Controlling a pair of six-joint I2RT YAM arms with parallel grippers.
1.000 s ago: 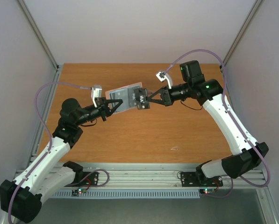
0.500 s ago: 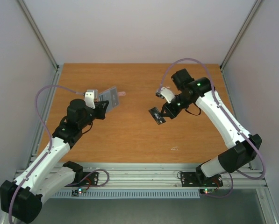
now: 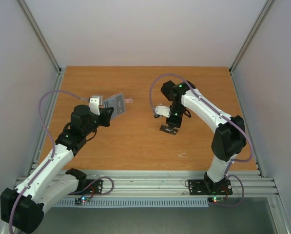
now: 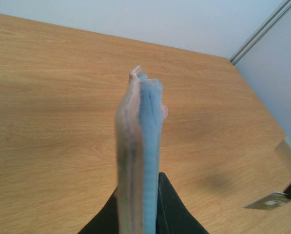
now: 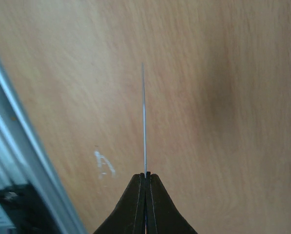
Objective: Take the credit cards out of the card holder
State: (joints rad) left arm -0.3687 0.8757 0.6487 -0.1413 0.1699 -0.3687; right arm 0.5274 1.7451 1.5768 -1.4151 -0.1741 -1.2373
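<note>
While the left end effector (image 3: 107,113) clamps the card holder (image 3: 116,103), the right end effector (image 3: 172,123), well right of it, pinches one credit card (image 3: 168,129) over the surface (image 3: 135,146). Released tilted, the card could skid.

The table (image 3: 135,146) is smooth matt wood; the card holder (image 4: 138,146) looks soft, leathery.

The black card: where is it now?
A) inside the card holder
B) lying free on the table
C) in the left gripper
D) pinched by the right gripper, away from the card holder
D: the right gripper is shut on the black card, and the card holder sits apart in the left gripper.
</note>
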